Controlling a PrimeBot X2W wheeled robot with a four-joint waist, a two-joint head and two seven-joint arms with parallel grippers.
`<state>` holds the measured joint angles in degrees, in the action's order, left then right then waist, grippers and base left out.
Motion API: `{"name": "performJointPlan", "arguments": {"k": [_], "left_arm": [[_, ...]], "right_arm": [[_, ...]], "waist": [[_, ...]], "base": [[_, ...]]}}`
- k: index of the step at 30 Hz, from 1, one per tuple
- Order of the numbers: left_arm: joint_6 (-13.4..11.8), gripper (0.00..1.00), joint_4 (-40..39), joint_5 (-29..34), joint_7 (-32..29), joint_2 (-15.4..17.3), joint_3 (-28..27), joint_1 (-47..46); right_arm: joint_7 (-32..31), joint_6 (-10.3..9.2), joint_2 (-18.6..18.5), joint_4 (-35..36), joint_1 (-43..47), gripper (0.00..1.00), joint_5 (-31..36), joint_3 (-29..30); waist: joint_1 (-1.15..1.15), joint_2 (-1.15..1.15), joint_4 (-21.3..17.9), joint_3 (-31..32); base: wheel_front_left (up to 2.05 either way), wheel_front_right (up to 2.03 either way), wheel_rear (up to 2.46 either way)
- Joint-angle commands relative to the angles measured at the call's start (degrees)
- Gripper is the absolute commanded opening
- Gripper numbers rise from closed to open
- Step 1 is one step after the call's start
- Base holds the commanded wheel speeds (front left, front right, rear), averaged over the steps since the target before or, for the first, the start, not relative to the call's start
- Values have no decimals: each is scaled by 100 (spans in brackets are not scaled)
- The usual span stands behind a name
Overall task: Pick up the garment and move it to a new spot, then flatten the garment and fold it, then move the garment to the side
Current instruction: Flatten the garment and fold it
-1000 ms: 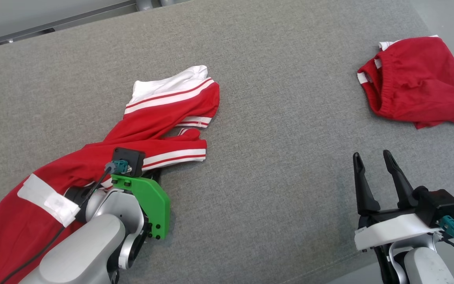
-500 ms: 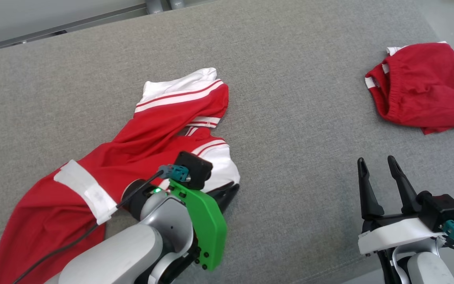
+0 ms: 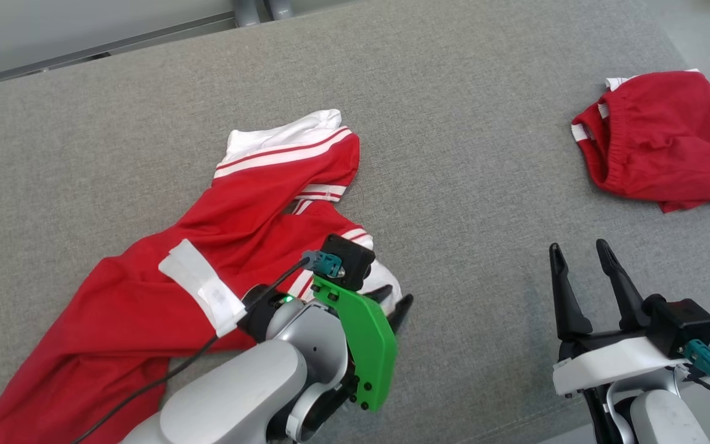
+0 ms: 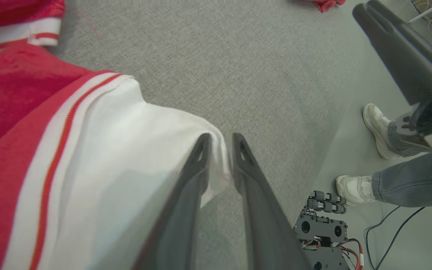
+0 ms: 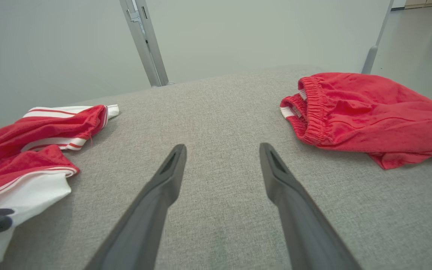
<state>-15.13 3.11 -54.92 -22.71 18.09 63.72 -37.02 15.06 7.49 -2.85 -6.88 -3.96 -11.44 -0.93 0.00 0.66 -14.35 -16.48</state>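
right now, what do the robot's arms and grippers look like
The left gripper and right gripper each have two long dark tapered fingers. Silver-grey left arm: green bracket, black camera, teal plug, black cable. Grey right arm: white bracket, black camera, teal plug.

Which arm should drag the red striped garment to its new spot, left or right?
Left. The left gripper is just opening at the white edge of the garment; the right gripper stands open over bare grey cushion, touching no cloth.

Head view overhead; wrist views low, sharing garment [image 3: 256, 203].
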Motion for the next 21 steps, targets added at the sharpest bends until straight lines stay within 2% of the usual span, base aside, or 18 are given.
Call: {"name": "performJointPlan", "arguments": {"k": [1, 4, 9, 10, 15, 21], "left_arm": [[47, 100, 90, 85, 146, -18, -1, 19], [-27, 100, 142, 373, 455, 40, 9, -68], [-186, 100, -224, 500, 1138, 91, -300, 126], [-263, 100, -271, 677, 1286, 207, -340, 79], [-608, 100, -674, 804, 1915, 478, -691, 389], [-993, 100, -816, 915, 2478, 1059, -1026, 965]], "right_arm": [[15, 1, -12, -16, 72, 100, -34, 27], [15, 1, -11, -16, 152, 100, 28, 104], [16, 1, -11, 106, 176, 100, 184, 256], [16, 1, -12, 135, 180, 100, 211, 282], [15, 1, -12, 310, 219, 100, 361, 376], [15, 1, -13, 510, 352, 100, 523, 452]], "waist": [[0, -66, -13, 8], [0, -66, 35, 73], [0, -66, 247, 238], [0, -66, 306, 277], [0, -66, 637, 509], [0, -66, 1003, 844]], "base": [[0, 0, 0], [0, 0, 0], [0, 0, 0], [0, 0, 0], [0, 0, 0], [0, 0, 0]]}}
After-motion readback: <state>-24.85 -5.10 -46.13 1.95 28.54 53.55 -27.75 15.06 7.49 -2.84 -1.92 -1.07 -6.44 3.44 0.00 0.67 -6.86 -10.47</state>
